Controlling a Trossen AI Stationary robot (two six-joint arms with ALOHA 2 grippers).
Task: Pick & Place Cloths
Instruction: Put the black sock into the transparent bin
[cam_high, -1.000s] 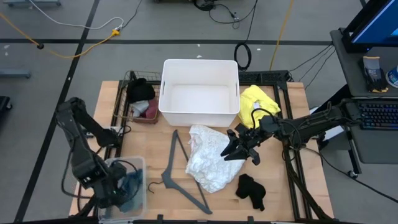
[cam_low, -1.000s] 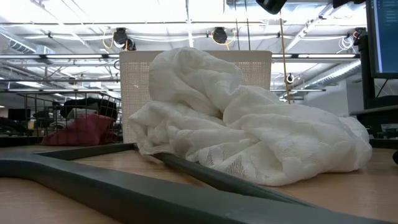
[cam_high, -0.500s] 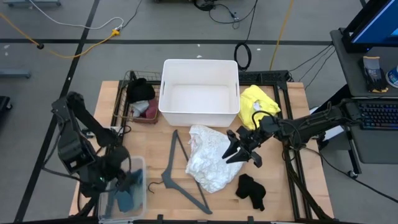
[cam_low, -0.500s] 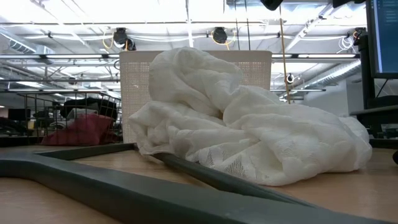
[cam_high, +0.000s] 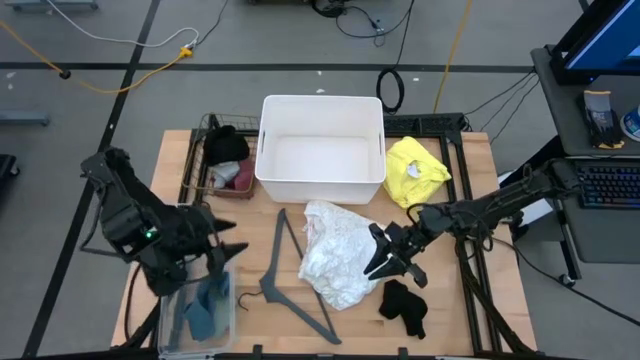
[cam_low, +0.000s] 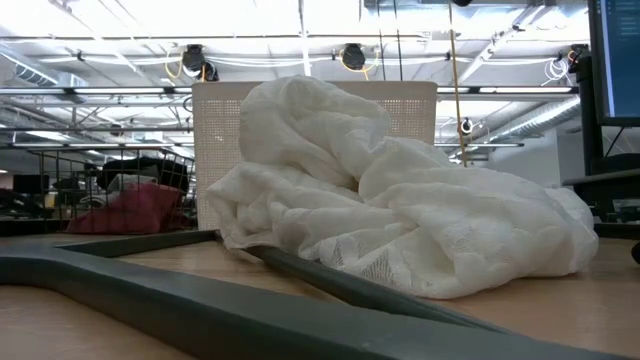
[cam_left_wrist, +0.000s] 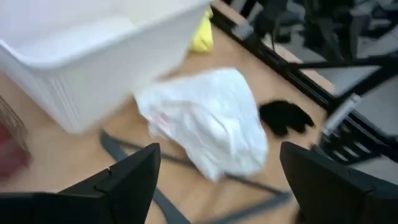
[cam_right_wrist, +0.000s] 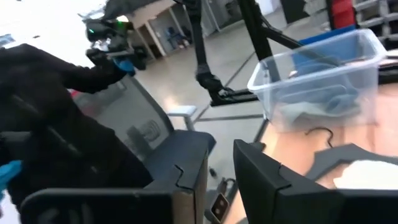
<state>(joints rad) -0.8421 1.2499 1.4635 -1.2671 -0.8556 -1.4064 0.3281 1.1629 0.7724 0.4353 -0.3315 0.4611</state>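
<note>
Left gripper (cam_high: 222, 240): lower left of the high view, above the clear bin (cam_high: 176, 315); fingers spread wide, holding nothing.
Right gripper (cam_high: 385, 262): lower centre-right, at the right edge of the lacy white cloth (cam_high: 334, 252); fingers parted, nothing pinched.
Lacy white cloth: centre of the surface (cam_high: 500, 290), beside the grey hanger (cam_high: 290, 280).
Black cloth (cam_high: 404, 306): just below the right gripper.
Yellow cloth (cam_high: 415, 168): right of the white tub (cam_high: 321, 107).
Teal cloth (cam_high: 208, 310): inside the clear bin.
</note>
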